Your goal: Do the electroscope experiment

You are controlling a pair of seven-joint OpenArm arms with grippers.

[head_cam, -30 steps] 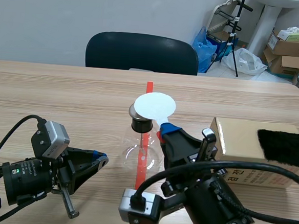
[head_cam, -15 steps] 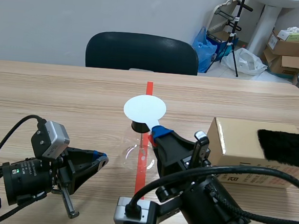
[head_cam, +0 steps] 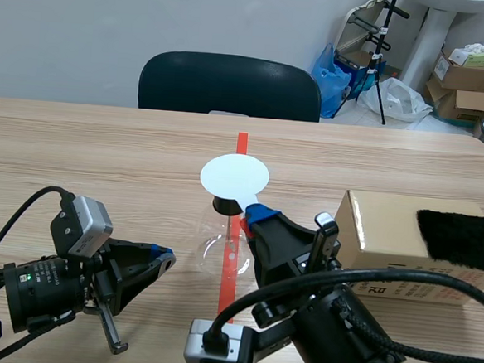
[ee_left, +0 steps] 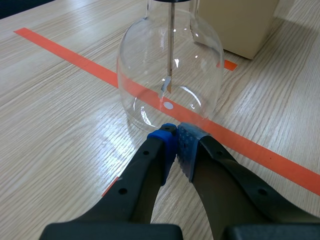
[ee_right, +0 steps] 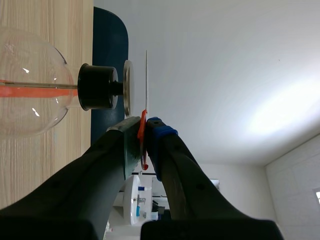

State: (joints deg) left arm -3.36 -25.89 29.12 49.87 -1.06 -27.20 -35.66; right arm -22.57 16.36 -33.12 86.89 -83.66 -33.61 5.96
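Observation:
A clear glass flask electroscope [head_cam: 223,251] stands on the orange tape line, its black stopper [head_cam: 223,204] on top. My right gripper [head_cam: 253,212] is shut on the orange handle of a white disc [head_cam: 234,174] and holds it just over the flask's top. In the right wrist view the white disc [ee_right: 146,75] is edge-on, a small gap from the metal plate [ee_right: 128,87] above the black stopper [ee_right: 97,86]. My left gripper [head_cam: 159,255] rests shut and holds nothing, low at the flask's left. Its fingertips [ee_left: 165,142] point toward the flask [ee_left: 170,70], where the rod's foil leaves [ee_left: 166,86] hang.
A cardboard box [head_cam: 388,233] with a black fur pad [head_cam: 460,238] on top lies right of the flask, close behind my right arm. A dark chair [head_cam: 230,85] stands at the table's far edge. Clutter and boxes [head_cam: 469,81] fill the back right corner.
A second ago the disc was right of the stopper, with the metal plate showing. My right gripper carried it left over the flask's top. Nothing has moved in the last half second.

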